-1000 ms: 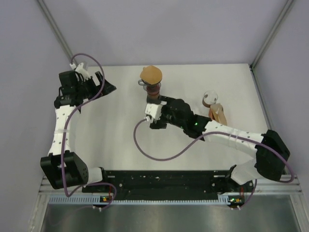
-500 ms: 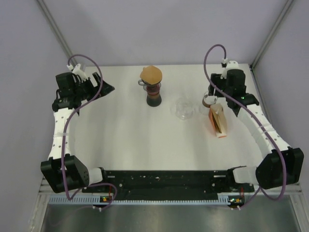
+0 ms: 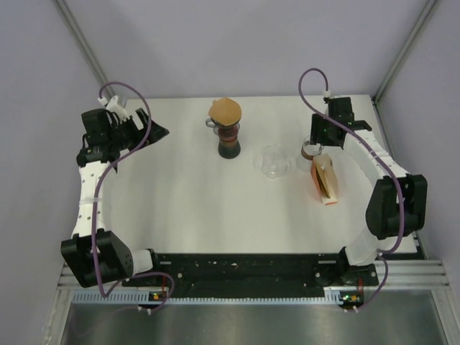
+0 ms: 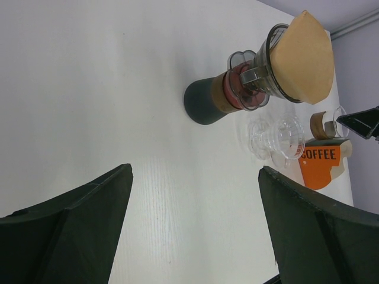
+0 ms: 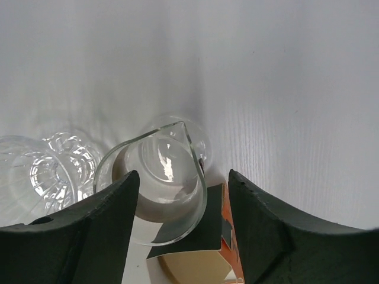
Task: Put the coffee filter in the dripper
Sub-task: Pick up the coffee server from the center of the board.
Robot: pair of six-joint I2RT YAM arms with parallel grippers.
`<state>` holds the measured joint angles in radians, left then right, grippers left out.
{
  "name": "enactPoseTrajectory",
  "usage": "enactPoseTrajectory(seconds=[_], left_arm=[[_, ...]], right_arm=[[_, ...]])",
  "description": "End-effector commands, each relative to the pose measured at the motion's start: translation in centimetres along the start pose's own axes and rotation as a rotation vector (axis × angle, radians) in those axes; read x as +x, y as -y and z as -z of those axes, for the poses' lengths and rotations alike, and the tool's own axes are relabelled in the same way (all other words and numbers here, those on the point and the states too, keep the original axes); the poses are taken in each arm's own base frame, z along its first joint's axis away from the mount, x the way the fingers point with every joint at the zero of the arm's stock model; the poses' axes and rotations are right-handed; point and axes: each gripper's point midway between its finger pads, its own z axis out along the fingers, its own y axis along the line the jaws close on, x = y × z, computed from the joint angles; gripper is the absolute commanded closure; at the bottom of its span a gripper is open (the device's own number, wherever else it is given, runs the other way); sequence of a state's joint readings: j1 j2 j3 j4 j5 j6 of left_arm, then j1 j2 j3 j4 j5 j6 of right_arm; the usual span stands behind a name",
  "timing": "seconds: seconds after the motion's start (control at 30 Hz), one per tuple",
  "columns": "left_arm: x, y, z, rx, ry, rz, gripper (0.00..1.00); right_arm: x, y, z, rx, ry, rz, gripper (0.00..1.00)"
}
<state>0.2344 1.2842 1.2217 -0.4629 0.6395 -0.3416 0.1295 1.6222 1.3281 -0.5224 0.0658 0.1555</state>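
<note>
A brown paper coffee filter [image 3: 225, 110] sits in a glass dripper [image 4: 266, 65] on top of a dark server [image 3: 230, 146] at the back middle. It also shows in the left wrist view [image 4: 305, 56]. A second, clear glass dripper [image 3: 273, 160] stands empty on the table to its right. My left gripper [image 3: 159, 131] is open and empty at the far left, well away from them. My right gripper [image 3: 314, 141] is open and hovers over a small glass pitcher [image 5: 160, 177], its fingers on either side of its wall and not touching.
An orange box marked COFFEE [image 3: 325, 180] with beige filters [image 5: 195, 269] lies just in front of the pitcher. The clear dripper shows at the left of the right wrist view [image 5: 41, 171]. Cage walls stand on both sides and at the back.
My right arm has swung from the dark server at the centre to the far right, over the glass pitcher, uncovering the clear dripper. The left arm has barely moved.
</note>
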Motion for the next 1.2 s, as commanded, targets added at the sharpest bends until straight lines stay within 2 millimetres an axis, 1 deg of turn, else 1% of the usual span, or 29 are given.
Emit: enactPoseTrajectory(seconds=[0.0,0.1,0.17,0.3,0.37,0.47,0.5,0.57,0.6,0.7,0.8,0.87,0.9,0.97,1.0,1.03,1.1,1.17], left_arm=[[-1.2,0.8,0.6,0.033,0.052,-0.036,0.08],[-1.5,0.6,0.5,0.033,0.056,-0.031,0.08],[-1.6,0.6,0.6,0.032,0.058,-0.028,0.08],[-1.7,0.5,0.7,0.034,0.059,-0.026,0.08],[-1.7,0.5,0.7,0.033,0.060,-0.025,0.08],[-1.7,0.5,0.8,0.032,0.062,-0.024,0.08],[-1.8,0.5,0.8,0.033,0.063,-0.023,0.08],[-1.8,0.5,0.8,0.033,0.063,-0.021,0.08],[-1.7,0.5,0.8,0.036,0.061,-0.020,0.08],[-1.8,0.6,0.9,0.037,0.065,-0.021,0.09],[-1.8,0.6,1.0,0.037,0.068,-0.024,0.09],[-1.7,0.5,0.9,0.037,0.064,-0.020,0.09],[-1.8,0.4,0.9,0.035,0.066,-0.019,0.09],[-1.7,0.4,0.8,0.037,0.063,-0.011,0.09],[-1.8,0.4,0.8,0.038,0.065,-0.011,0.09],[-1.8,0.5,0.9,0.040,0.064,-0.011,0.09],[-1.8,0.5,0.9,0.040,0.067,-0.013,0.09],[-1.7,0.6,0.9,0.042,0.067,-0.011,0.09]], right_arm=[[-2.7,0.7,0.3,0.038,0.052,0.016,0.42],[-2.0,0.6,-0.9,0.031,0.014,0.032,0.55],[-1.4,0.7,-1.6,0.037,-0.010,0.038,0.65],[-1.1,0.8,-2.3,0.045,-0.034,0.049,0.78],[-1.4,0.9,-2.3,0.052,-0.035,0.056,0.86],[-2.8,0.9,-1.6,0.055,-0.006,0.063,0.97],[-3.6,0.9,-1.2,0.055,0.011,0.067,1.00],[-5.6,0.8,0.1,0.059,0.056,0.068,1.00],[-7.0,0.9,0.9,0.064,0.090,0.067,1.00],[-9.9,1.0,3.8,0.077,0.165,0.063,1.00],[-12.0,0.2,7.2,0.043,0.241,0.036,1.00],[-12.7,-1.4,10.1,0.000,0.295,0.033,1.00],[-12.7,-2.6,11.3,-0.023,0.310,0.053,1.00],[-12.2,-5.9,13.5,-0.093,0.337,0.143,1.00],[-11.5,-8.4,14.7,-0.163,0.345,0.222,1.00],[-10.2,-11.4,15.6,-0.247,0.339,0.322,1.00],[-7.2,-16.5,17.4,-0.410,0.321,0.484,1.00],[-4.4,-20.1,18.5,-0.528,0.290,0.608,1.00]])
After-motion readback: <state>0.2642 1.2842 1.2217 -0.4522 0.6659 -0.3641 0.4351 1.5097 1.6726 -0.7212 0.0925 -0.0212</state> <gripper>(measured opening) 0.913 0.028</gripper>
